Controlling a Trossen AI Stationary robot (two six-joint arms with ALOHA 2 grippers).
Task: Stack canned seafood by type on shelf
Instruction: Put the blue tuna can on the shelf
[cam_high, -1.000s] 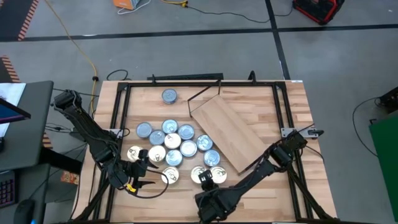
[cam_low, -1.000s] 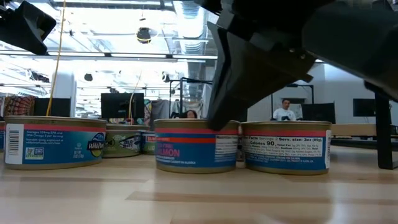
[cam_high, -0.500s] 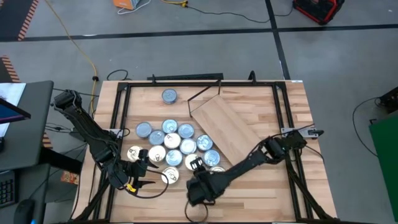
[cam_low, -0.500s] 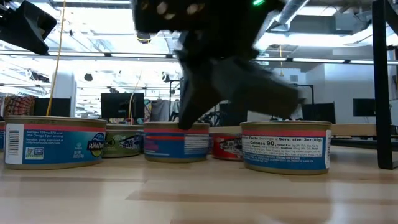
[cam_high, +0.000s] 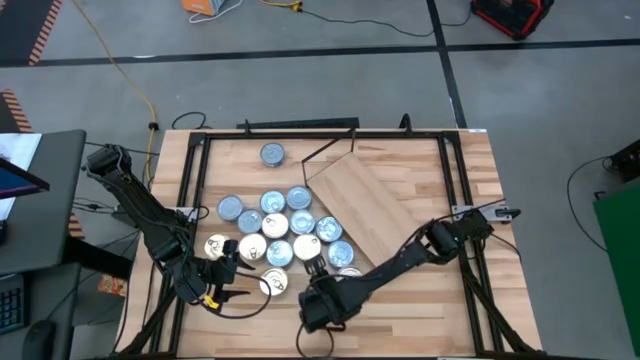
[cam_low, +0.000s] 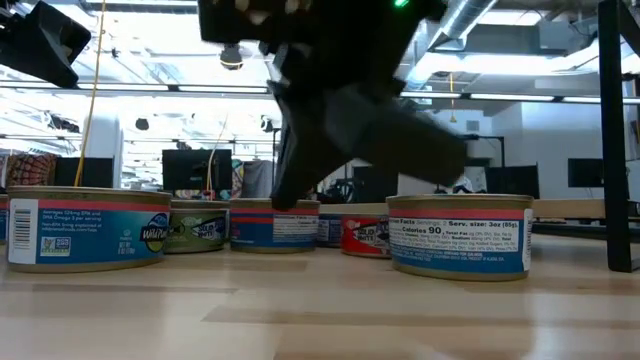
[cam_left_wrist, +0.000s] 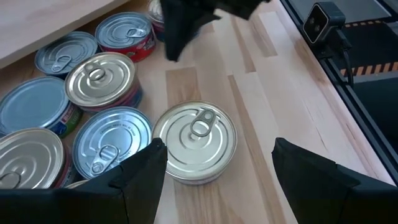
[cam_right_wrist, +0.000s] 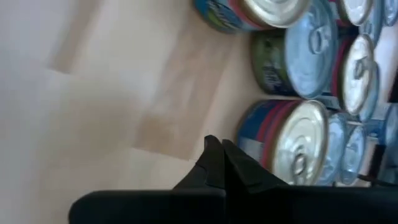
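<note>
Several flat tins with silver lids sit in a cluster (cam_high: 280, 232) on the tabletop, and one more tin (cam_high: 272, 154) stands alone near the far edge. The light-wood shelf board (cam_high: 372, 208) lies at a slant to the right of the cluster. My left gripper (cam_left_wrist: 214, 171) is open, well above the table, and its fingers point toward a silver-lidded tin (cam_left_wrist: 194, 142) at the cluster's near-left corner without touching it. My right gripper (cam_right_wrist: 216, 152) is shut and low beside a blue-and-red tin (cam_right_wrist: 287, 149) at the cluster's near side. My right gripper meets the blue-and-red tin (cam_low: 275, 224) with its shut fingertips (cam_low: 288, 196) at the top of the tin's near side wall. The fingers slant down from the near right. The tin stands flat on the table.
A thin dark metal frame (cam_high: 195, 170) runs round the work area. More tins stand to the right of my right gripper, a red one (cam_low: 365, 233) and a blue-and-red one (cam_low: 460, 236). Bare plank lies along the near edge (cam_low: 320, 320).
My right gripper has swung from the near-right toward the table's left and slightly farther in, staying shut. The blue-and-red tin in front of it has slid along the table toward the cluster. A red tin behind it has come into the low view.
</note>
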